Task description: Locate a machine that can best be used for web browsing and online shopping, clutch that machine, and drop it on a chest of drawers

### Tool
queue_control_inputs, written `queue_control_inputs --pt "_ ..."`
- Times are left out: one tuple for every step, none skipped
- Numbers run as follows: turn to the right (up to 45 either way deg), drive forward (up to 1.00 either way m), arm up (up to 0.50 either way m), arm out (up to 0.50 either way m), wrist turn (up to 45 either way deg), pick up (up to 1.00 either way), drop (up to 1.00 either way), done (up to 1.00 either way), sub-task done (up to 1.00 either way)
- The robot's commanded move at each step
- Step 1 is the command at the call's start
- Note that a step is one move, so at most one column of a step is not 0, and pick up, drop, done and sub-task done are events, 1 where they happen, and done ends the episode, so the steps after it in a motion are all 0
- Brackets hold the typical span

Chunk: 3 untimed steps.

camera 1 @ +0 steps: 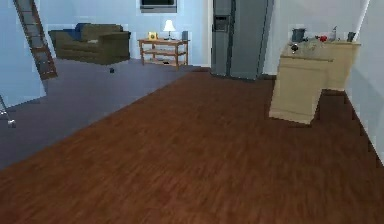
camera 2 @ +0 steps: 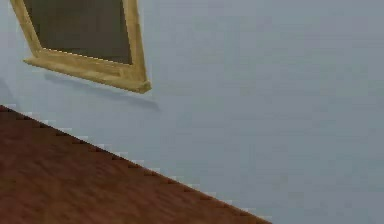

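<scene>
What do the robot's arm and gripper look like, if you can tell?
Their colours, shapes and markings cannot be told from these pictures. Out on the side where the arm reaches there is a pale blue wall, a light wooden frame around a dark pane, and a red-brown wooden floor.

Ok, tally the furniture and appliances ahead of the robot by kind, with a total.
Sofa: 1
Side table: 1
Table lamp: 1
Refrigerator: 1
Light wood cabinets: 2
Total: 6
</scene>
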Motion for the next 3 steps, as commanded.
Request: queue_control_inputs --pt "0.0 1.0 0.0 0.0 0.0 0.0 0.0 0.0 0.0" --pt "0.0 1.0 0.0 0.0 0.0 0.0 0.0 0.0 0.0" --pt "0.0 1.0 0.0 0.0 0.0 0.0 0.0 0.0 0.0"
